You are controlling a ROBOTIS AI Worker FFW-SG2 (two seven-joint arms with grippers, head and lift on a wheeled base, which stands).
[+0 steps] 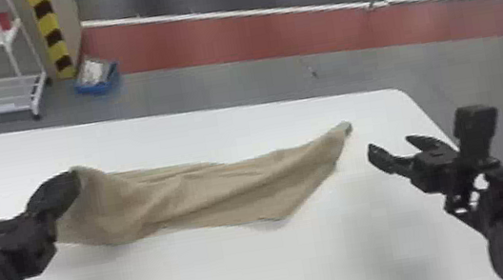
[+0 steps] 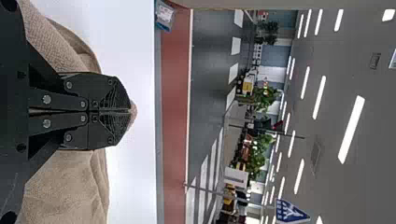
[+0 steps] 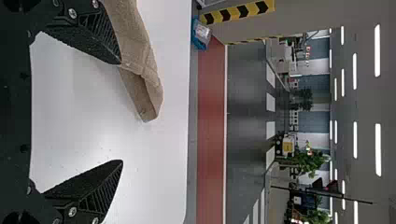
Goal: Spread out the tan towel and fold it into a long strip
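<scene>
One tan towel (image 1: 206, 197) is stretching rumpled over the white table (image 1: 261, 266), one end pinched in the left gripper (image 2: 130, 112). The right gripper (image 1: 390, 143) is hanging spread near the loose end; pulling one-sidedly could be dragging everything askew. I'm making out no writing on the towel.

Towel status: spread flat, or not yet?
Not spread flat: the tan towel stretches rumpled across the white table, slanting creases running along it, its left end pinched in the left gripper.
</scene>
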